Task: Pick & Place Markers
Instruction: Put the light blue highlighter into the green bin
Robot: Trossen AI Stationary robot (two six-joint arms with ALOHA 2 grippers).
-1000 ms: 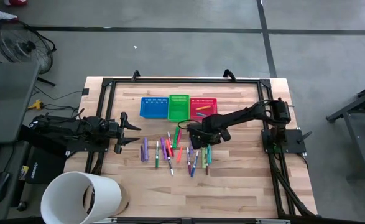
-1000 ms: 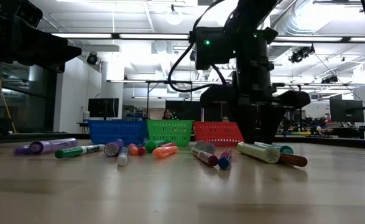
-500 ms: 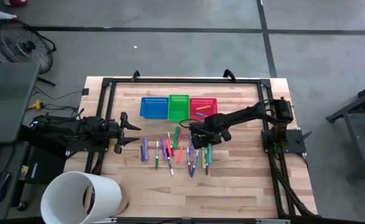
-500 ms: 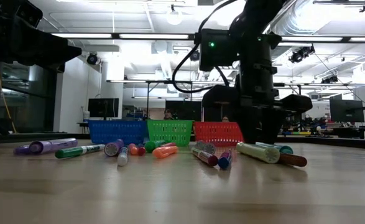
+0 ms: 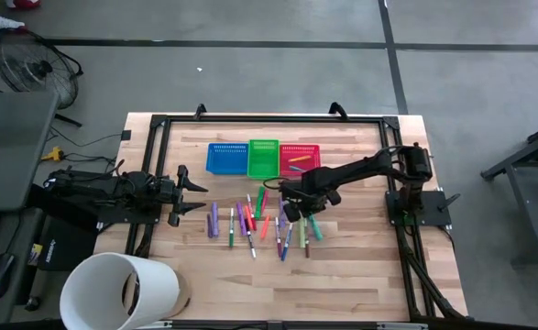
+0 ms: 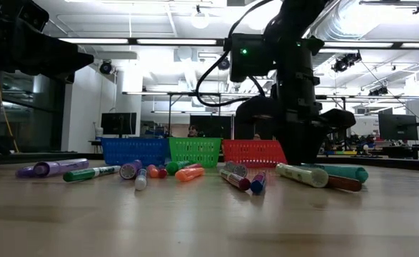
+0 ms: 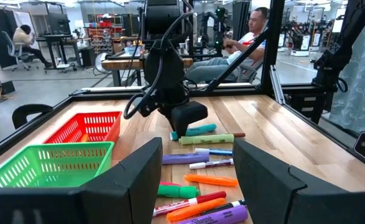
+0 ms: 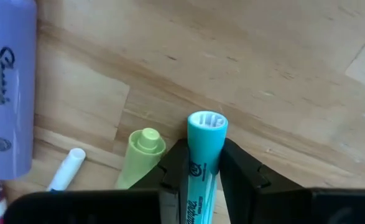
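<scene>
In the last second I had the right end effector [image 8: 198,171] close from half-open onto a teal marker [image 8: 204,158] at the right edge of the scattered markers [image 5: 250,220] on the counter [image 5: 360,266], and the marker swung a little, so I judged the pick begun but the lift not yet made. The right wrist view showed the two fingers [image 8: 173,171] pressing the teal barrel beside a light green marker [image 8: 138,158], which the high view could not show. The left end effector [image 5: 192,192] waited half open near the counter's left edge.
</scene>
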